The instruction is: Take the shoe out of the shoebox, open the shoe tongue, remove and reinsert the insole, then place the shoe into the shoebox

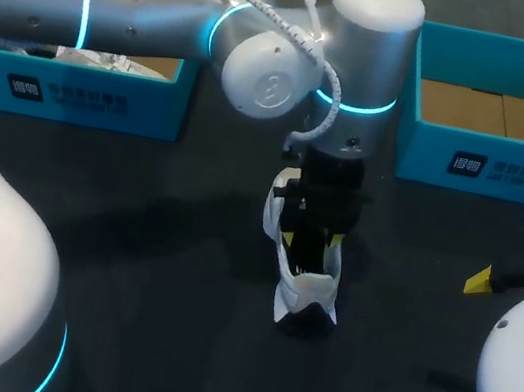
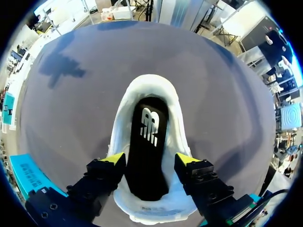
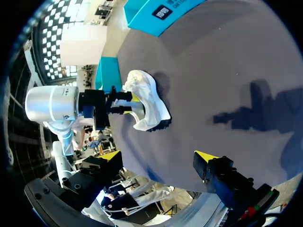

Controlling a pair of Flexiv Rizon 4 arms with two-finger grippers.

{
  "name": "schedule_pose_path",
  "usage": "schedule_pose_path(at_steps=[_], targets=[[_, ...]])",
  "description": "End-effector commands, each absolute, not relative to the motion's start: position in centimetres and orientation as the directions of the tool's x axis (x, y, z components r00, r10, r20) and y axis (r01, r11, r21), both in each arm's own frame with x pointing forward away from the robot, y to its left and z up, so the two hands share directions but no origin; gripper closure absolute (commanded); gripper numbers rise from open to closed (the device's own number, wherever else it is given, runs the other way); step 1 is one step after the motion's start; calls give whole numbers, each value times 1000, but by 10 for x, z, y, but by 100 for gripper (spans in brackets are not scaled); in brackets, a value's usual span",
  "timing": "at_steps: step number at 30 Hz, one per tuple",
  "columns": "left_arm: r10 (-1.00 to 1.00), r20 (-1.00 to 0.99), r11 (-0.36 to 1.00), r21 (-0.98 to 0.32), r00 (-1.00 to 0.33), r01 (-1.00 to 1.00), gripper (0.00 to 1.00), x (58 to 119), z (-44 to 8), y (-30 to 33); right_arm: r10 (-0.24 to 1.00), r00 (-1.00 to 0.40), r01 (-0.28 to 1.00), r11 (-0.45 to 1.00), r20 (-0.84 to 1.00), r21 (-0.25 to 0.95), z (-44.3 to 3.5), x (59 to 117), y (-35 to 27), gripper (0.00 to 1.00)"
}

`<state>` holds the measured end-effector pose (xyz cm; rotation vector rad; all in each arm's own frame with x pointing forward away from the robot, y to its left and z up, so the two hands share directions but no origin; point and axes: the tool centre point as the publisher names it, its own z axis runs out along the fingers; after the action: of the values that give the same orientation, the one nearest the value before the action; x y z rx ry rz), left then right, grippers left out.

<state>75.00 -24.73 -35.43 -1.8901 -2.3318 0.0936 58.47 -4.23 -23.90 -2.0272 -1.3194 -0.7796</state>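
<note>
A white shoe point(image 1: 305, 287) stands on the dark table near the middle, its mouth facing up. In the left wrist view the shoe point(image 2: 124, 118) shows a black insole point(image 2: 148, 151) lying flat inside it. My left gripper point(image 2: 150, 159) hangs straight above the shoe's mouth, open, with one yellow tip over each side of the collar and nothing gripped. In the head view the left gripper point(image 1: 313, 238) hides part of the shoe. My right gripper point(image 3: 158, 156) is open and empty, far from the shoe point(image 3: 150, 100), near the table's right edge point(image 1: 487, 280).
A teal shoebox point(image 1: 491, 165) with a bare cardboard floor stands at the back right. A second teal box point(image 1: 87, 96) at the back left holds white paper. My left arm point(image 1: 172, 13) crosses over the back left of the table.
</note>
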Motion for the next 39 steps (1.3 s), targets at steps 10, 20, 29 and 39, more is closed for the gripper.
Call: schedule_pose_path(at_steps=[10,20,29,39], targets=[[966,68,256,-118,-249,959,0,759,-353,-238,585,339,928,-336,737,-160,-238,584,-41,0],[966,34,260,-130,-258,957,0,760,-351,-237,585,339,928,-336,737,-160,-238,584,-41,0],[961,25,275,-143,-275,951,0,762,-357,-233,585,339,928,-336,737,-160,-238,584,-41,0],[963,7,267,-146,-269,952,0,770,-351,-236,585,339,928,-336,737,-160,-238,584,-41,0]])
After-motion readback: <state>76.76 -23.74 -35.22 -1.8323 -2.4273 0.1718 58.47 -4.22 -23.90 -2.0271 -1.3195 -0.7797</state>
